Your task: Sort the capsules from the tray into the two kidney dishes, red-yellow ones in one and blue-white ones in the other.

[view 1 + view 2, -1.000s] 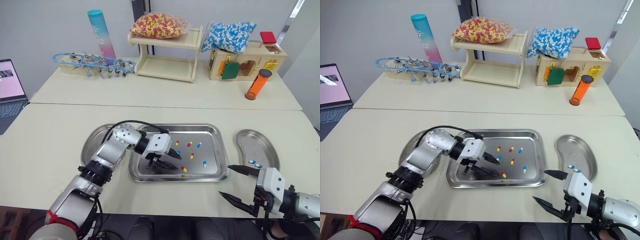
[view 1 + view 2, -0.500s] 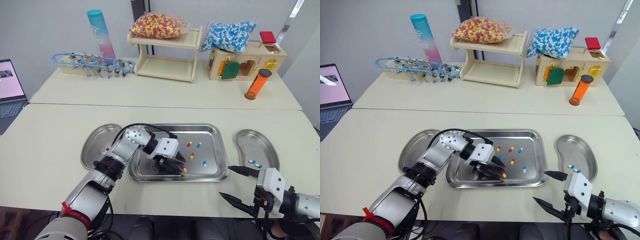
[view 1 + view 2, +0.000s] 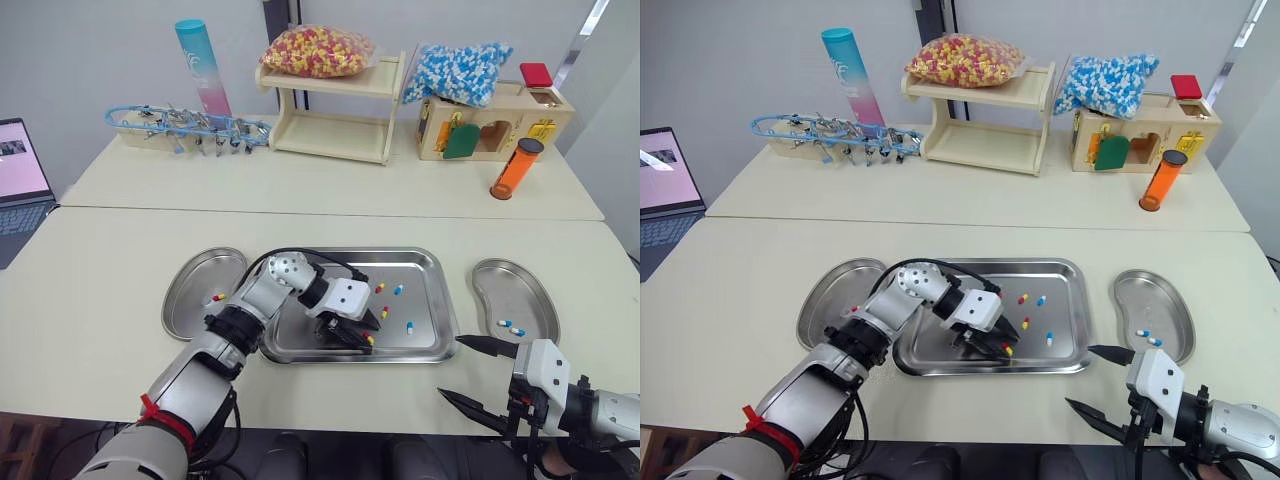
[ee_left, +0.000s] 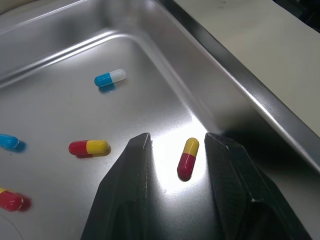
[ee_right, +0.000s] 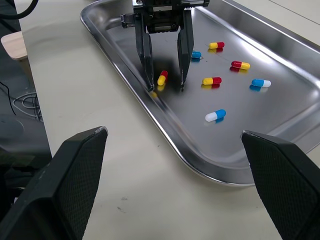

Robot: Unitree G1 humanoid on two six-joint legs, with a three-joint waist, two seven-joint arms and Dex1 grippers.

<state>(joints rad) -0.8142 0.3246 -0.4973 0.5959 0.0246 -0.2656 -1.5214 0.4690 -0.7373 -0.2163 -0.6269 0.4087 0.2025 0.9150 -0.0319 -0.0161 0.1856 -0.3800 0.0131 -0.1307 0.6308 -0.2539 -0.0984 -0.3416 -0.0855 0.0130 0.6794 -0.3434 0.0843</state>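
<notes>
Nearest you, the right gripper (image 3: pixel 450 367) hangs with jaws spread wide beside the tray (image 3: pixel 435 300). Further in, the left gripper (image 4: pixel 176 142) has jaws parted around a red-yellow capsule (image 4: pixel 187 158) near the tray rim; it seems light and slippery, so pinch its middle softly

Left claw (image 4: pixel 178 138) parted, reaching forward; right claw (image 3: pixel 452 368) splayed.

Left gripper (image 4: pixel 176 137): has moved slightly sideways and down over the tray (image 3: pixel 430 262), staying near the front rim.
Fingers: now set either side of one red-yellow capsule (image 4: pixel 188 158) (gap visible on both sides).
Left forearm: reaches farther over the tray.
</notes>
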